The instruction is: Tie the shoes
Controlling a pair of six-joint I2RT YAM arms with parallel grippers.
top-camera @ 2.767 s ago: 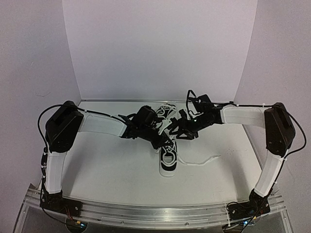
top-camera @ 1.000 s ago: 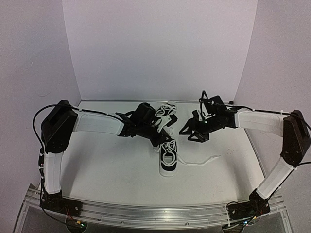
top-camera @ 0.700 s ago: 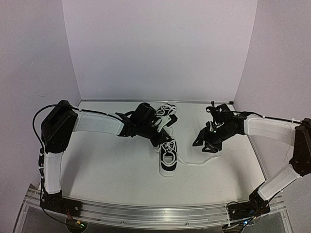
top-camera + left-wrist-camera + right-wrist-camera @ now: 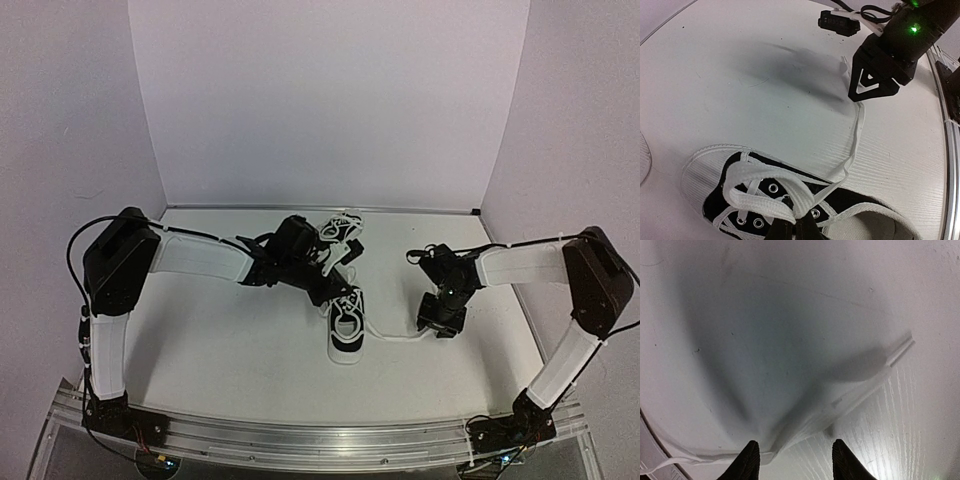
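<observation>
Shoes [image 4: 347, 335] lie one behind the other in the middle of the table [image 4: 200, 330], no bow yet on the near one, as your left gripper [image 4: 795, 231] appears clamped on its crossed laces [image 4: 760, 192] and your right gripper [image 4: 792, 462], jaws apart, straddles the loose lace end [image 4: 855, 390] to the right.

white tubular links run between boxy black joints on the left arm [image 4: 200, 258] and right arm [image 4: 520, 262]. thin black cables [image 4: 71, 250] loop off the joints. a green light [image 4: 913, 29] glows on the right wrist.
</observation>
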